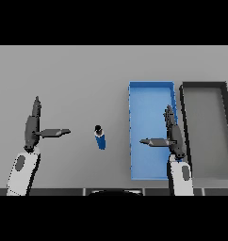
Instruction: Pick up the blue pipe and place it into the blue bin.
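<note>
A short blue pipe with a dark end lies on the grey table, in the middle of the head view. To its right stands the blue bin, a long open box. My right hand hovers over the bin's right part, fingers straight and thumb pointing left, holding nothing. My left hand is at the left, open, its thumb pointing right toward the pipe but well apart from it.
A dark grey bin stands right of the blue bin, side by side with it. The table's front edge runs just below both forearms.
</note>
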Controlling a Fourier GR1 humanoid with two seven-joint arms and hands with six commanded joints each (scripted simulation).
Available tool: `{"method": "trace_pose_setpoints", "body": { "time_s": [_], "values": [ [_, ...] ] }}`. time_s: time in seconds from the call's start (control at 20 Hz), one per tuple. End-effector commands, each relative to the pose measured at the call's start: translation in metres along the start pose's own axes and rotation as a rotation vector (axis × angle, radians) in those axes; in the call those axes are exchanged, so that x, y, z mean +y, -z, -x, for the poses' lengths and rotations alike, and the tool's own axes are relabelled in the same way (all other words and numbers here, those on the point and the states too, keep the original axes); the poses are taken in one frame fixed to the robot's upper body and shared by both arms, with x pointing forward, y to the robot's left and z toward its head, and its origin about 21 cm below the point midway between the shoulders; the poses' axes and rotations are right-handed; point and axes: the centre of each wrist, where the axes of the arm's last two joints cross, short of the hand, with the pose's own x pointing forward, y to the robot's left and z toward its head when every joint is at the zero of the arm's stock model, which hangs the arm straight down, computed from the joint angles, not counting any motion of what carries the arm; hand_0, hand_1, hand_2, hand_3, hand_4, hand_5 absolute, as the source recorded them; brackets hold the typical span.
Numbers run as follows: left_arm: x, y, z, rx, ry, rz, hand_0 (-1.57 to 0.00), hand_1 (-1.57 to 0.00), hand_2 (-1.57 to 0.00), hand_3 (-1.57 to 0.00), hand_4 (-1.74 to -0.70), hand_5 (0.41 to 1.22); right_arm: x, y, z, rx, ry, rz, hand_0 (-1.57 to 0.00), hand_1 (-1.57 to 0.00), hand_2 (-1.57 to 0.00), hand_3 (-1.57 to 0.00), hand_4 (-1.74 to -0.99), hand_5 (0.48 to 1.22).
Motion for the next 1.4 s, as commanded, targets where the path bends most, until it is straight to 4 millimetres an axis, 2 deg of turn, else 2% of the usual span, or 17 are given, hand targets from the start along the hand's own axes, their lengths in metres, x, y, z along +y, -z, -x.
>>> {"method": "trace_pose_setpoints", "body": {
  "time_s": [0.0, 0.25, 0.35, 0.45, 0.6, 0.8, 0.95, 1.15, 1.3, 1.35],
  "values": [
    [-0.001, 0.001, 0.000, -0.004, -0.001, 0.000, 0.00, 0.00, 0.00, 0.00, -0.97, 0.593, -0.001, 0.001, 0.000, 0.001, 0.000, 0.001, 0.00, 0.00, 0.00, 0.00, -1.205, 0.629],
    [-0.005, 0.006, -0.001, -0.001, 0.000, -0.001, 0.00, 0.00, 0.00, 0.00, -0.97, 0.593, -0.003, 0.007, -0.001, 0.005, 0.001, -0.001, 0.00, 0.00, 0.00, 0.00, -1.205, 0.629],
    [0.019, -0.004, 0.010, -0.052, 0.112, 0.181, 0.00, 0.00, 0.00, 0.00, -0.96, 0.592, -0.023, -0.014, -0.004, -0.126, -0.215, -0.059, 0.00, 0.00, 0.00, 0.00, -1.201, 0.628],
    [0.030, -0.007, 0.014, -0.060, 0.154, 0.259, 0.00, 0.00, 0.00, 0.00, -0.96, 0.590, -0.026, -0.019, -0.009, -0.137, -0.292, -0.085, 0.00, 0.00, 0.00, 0.00, -1.197, 0.626],
    [0.032, -0.005, 0.014, -0.065, 0.161, 0.303, 0.00, 0.00, 0.00, 0.00, -0.96, 0.594, -0.027, -0.023, -0.015, -0.136, -0.304, -0.097, 0.00, 0.00, 0.00, 0.00, -1.206, 0.625],
    [0.032, -0.018, 0.005, -0.099, 0.147, 0.443, 0.00, 0.00, 0.00, 0.00, -0.99, 0.573, -0.027, -0.019, -0.018, -0.131, -0.328, -0.100, 0.00, 0.00, 0.00, 0.00, -1.181, 0.619],
    [0.023, -0.028, 0.001, -0.076, 0.171, 0.570, 0.00, 0.00, 0.00, 0.00, -1.05, 0.535, -0.025, -0.018, -0.015, -0.126, -0.321, -0.109, 0.00, 0.00, 0.00, 0.00, -1.176, 0.615],
    [-0.011, -0.045, 0.004, -0.040, 0.176, 0.704, 0.00, 0.00, 0.00, 0.00, -1.13, 0.485, -0.026, -0.016, -0.016, -0.125, -0.323, -0.109, 0.00, 0.00, 0.00, 0.00, -1.174, 0.618],
    [-0.034, -0.050, 0.004, -0.025, 0.194, 0.760, 0.00, 0.00, 0.00, 0.00, -1.14, 0.455, -0.019, -0.020, -0.016, -0.123, -0.307, -0.109, 0.00, 0.00, 0.00, 0.00, -1.195, 0.617],
    [-0.040, -0.051, 0.006, -0.019, 0.183, 0.775, 0.00, 0.00, 0.00, 0.00, -1.14, 0.450, -0.024, -0.020, -0.017, -0.118, -0.306, -0.101, 0.00, 0.00, 0.00, 0.00, -1.197, 0.615]
  ]
}}
